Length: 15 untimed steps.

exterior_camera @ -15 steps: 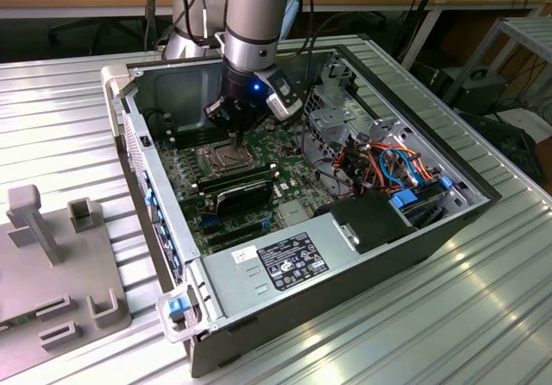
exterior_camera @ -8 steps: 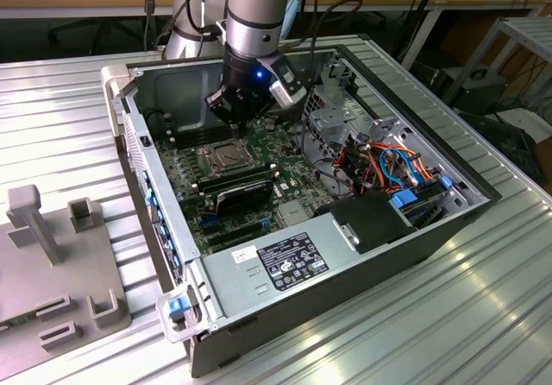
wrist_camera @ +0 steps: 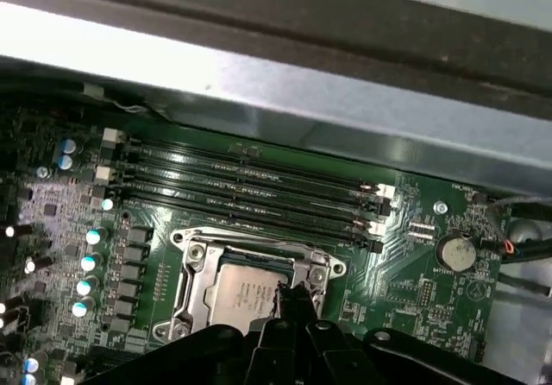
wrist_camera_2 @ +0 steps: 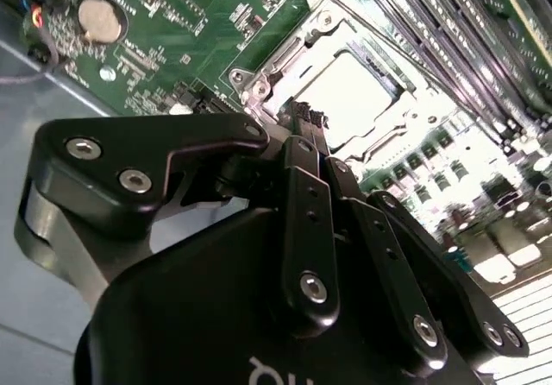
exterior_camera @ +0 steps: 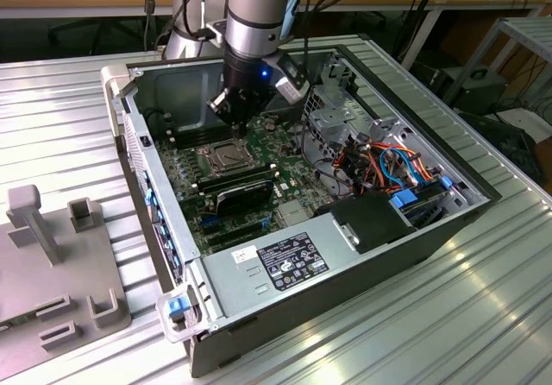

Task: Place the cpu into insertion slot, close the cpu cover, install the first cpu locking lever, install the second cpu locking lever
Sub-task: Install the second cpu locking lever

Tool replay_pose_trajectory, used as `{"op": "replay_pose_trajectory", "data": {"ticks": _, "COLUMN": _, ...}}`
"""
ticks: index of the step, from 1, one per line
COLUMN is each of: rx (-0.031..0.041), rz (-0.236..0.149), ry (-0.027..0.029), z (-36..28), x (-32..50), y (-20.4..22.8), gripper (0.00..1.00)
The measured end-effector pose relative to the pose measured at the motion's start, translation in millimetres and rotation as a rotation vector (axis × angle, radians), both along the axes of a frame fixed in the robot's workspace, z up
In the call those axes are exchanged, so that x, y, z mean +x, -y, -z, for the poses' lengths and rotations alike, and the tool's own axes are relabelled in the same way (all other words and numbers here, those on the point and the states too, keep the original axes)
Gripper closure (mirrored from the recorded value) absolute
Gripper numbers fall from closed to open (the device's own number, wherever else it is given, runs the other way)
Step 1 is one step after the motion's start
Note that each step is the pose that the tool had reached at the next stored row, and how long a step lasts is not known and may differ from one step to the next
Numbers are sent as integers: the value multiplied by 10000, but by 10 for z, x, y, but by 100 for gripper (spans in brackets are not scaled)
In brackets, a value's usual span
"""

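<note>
The cpu (wrist_camera: 244, 297) lies in the insertion slot (exterior_camera: 226, 157) on the green board, its dull silver top (wrist_camera_2: 358, 91) showing. The cpu cover (wrist_camera: 193, 274) lies flat around it, and the chip shows through its square cut-out (wrist_camera_2: 289, 53). My gripper (wrist_camera: 289, 293) is shut, with nothing seen between its black fingers (wrist_camera_2: 306, 204). Its tips (wrist_camera_2: 302, 113) sit at the socket's edge, over the cover's rim. In the exterior view the gripper (exterior_camera: 237, 128) hangs just above the socket's far side. The arm's own body hides part of the socket in both wrist views.
Long black memory slots (wrist_camera: 250, 186) run beside the socket. A coin battery (wrist_camera: 454, 251) sits on the board. A black card (exterior_camera: 246, 191), a power supply (exterior_camera: 285, 260) and coloured cables (exterior_camera: 388, 165) fill the open case (exterior_camera: 129, 100). A grey fixture (exterior_camera: 52, 255) stands on the exterior view's left.
</note>
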<state>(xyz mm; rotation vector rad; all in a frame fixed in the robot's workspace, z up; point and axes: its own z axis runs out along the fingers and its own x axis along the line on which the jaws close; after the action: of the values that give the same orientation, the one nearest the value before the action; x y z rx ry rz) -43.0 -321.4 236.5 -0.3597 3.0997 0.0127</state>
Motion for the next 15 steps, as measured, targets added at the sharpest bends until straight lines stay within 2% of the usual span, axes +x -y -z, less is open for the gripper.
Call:
{"op": "replay_pose_trajectory", "data": {"ticks": 8, "rx": 0, "rz": -1647, "ry": -5, "z": 32, "x": 1, "y": 0, "gripper": 89}}
{"op": "replay_pose_trajectory", "data": {"ticks": 10, "rx": -3, "rz": -2190, "ry": -9, "z": 41, "x": 2, "y": 1, "gripper": 89}}
{"op": "replay_pose_trajectory", "data": {"ticks": 12, "rx": 0, "rz": -2353, "ry": -8, "z": 42, "x": 3, "y": 0, "gripper": 89}}
{"op": "replay_pose_trajectory", "data": {"ticks": 15, "rx": -14, "rz": -2440, "ry": -10, "z": -5, "x": 4, "y": 0, "gripper": 89}}
